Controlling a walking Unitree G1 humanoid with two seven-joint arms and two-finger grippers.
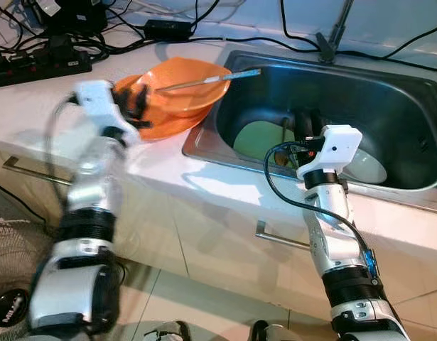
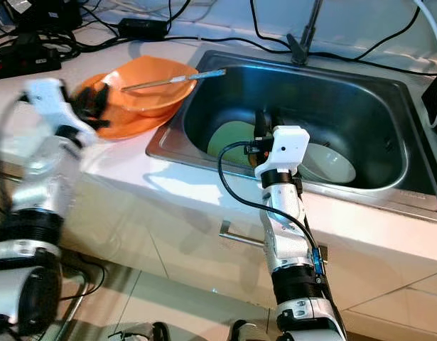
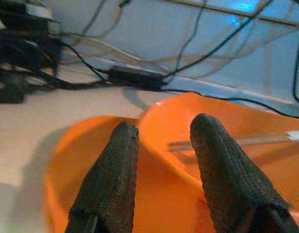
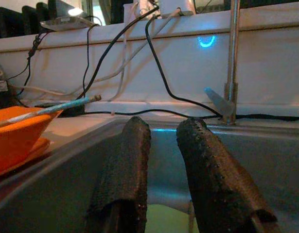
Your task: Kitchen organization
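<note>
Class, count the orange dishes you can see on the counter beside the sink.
2: an orange bowl holding a utensil, stacked on an orange plate, both left of the sink. More could be hidden beneath.

Sink [image 1: 417,106] set in countertop [image 1: 33,106], two dishes in its basin, bowl [image 1: 190,85] stacked on plate [image 1: 158,128] left of sink, utensil [image 1: 204,80] across bowl, power strip [image 1: 40,67] behind, cabinet handle [image 1: 282,239] below.

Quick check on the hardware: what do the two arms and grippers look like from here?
Both arms are silver with black joint bands and white wrist housings. The right arm carries a looping black cable and a small blue tag. The left gripper and right gripper each have two long black textured fingers.
</note>
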